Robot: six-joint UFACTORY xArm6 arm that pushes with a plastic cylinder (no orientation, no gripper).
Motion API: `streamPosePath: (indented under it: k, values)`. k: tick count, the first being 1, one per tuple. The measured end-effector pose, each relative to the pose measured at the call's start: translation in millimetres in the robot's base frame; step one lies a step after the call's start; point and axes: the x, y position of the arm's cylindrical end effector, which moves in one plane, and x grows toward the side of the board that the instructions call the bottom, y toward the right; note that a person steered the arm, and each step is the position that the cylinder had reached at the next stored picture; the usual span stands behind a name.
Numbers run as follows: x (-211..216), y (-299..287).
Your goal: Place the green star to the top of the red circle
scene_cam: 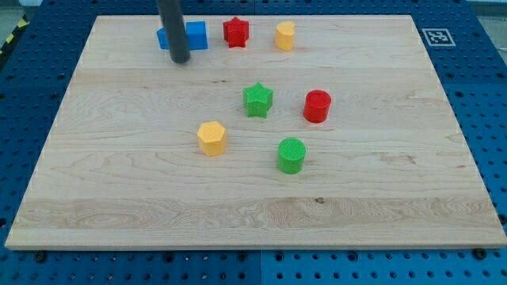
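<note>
Little of the task looks done: the green star (257,100) sits on the bench (119,206) just to the view's left of the red circle (317,106), level with it, not above it. It has yet to be pushed up and rightward. My tip (180,58) stands well apart from the star, up and to its left, just in front of the blue blocks (194,36). There is no pincer, only the upright rod.
</note>
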Motion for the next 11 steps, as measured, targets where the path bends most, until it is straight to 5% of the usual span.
streamPosePath:
  k: [3, 8, 11]
  values:
    - [125.0, 63.5]
    - [54.1, 123.8]
    - [12.7, 63.7]
